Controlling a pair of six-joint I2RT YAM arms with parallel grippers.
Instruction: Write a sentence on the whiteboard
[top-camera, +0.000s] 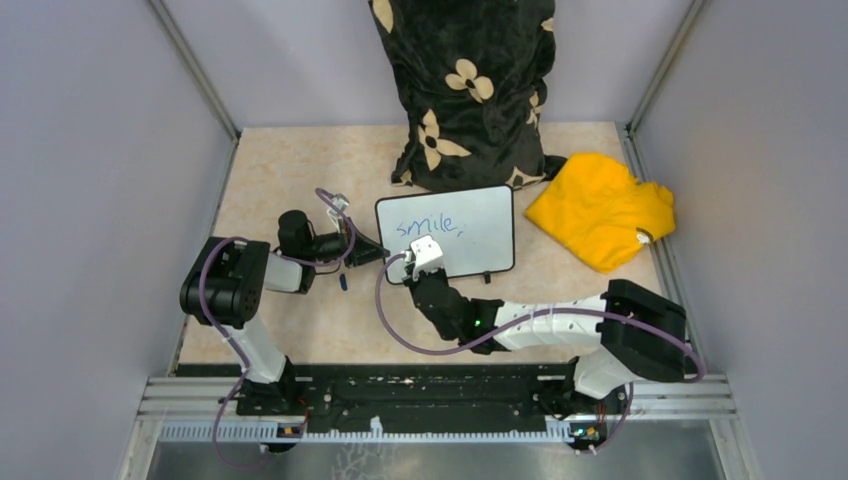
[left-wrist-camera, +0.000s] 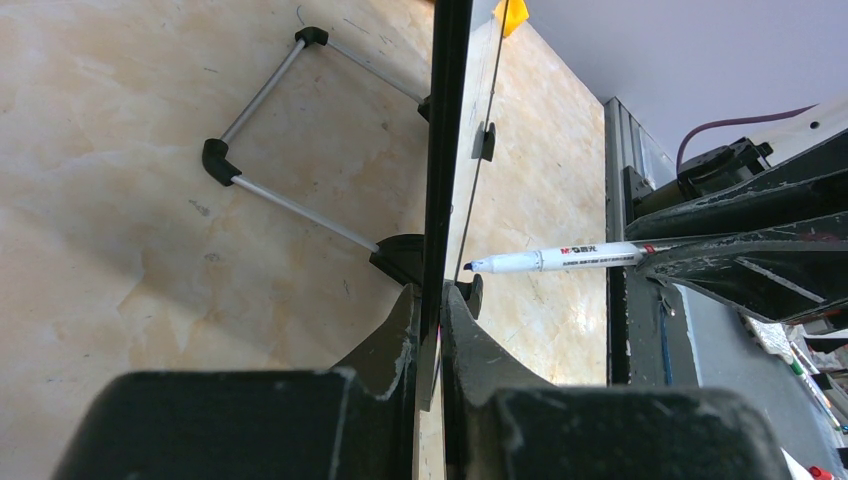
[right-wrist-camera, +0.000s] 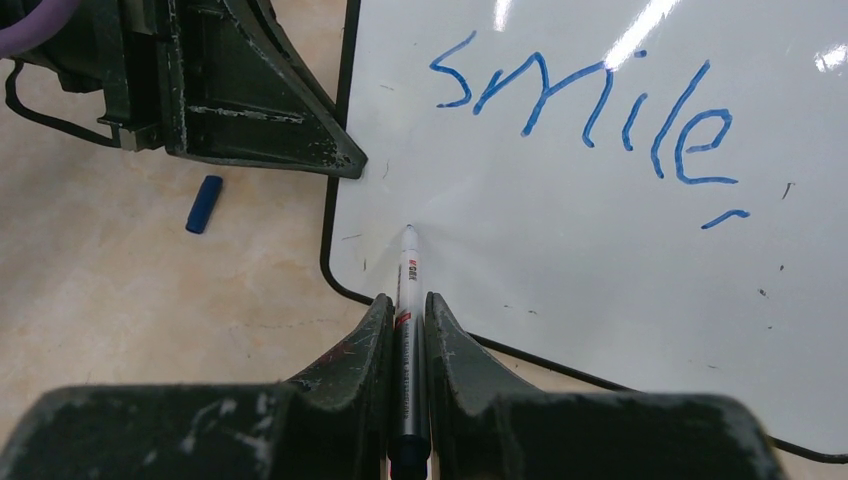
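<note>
The whiteboard (top-camera: 485, 245) stands tilted mid-table, with "smile," in blue as the only writing of the sentence (top-camera: 430, 226) (right-wrist-camera: 590, 110). My left gripper (top-camera: 375, 255) (left-wrist-camera: 440, 295) is shut on the whiteboard's left edge, and the board (left-wrist-camera: 445, 150) shows edge-on between its fingers. My right gripper (top-camera: 405, 268) (right-wrist-camera: 405, 300) is shut on a white marker (right-wrist-camera: 408, 270) (left-wrist-camera: 560, 260). The marker's tip is held just off the bare lower left of the board (right-wrist-camera: 600, 260), below the "s". In the right wrist view the left gripper's fingers (right-wrist-camera: 250, 100) show at the board's left edge.
A blue marker cap (top-camera: 343, 283) (right-wrist-camera: 204, 204) lies on the table left of the board. A yellow cloth (top-camera: 600, 208) sits to the right, and a black flowered cushion (top-camera: 465, 90) stands behind. The board's wire stand (left-wrist-camera: 270, 130) props it at the back.
</note>
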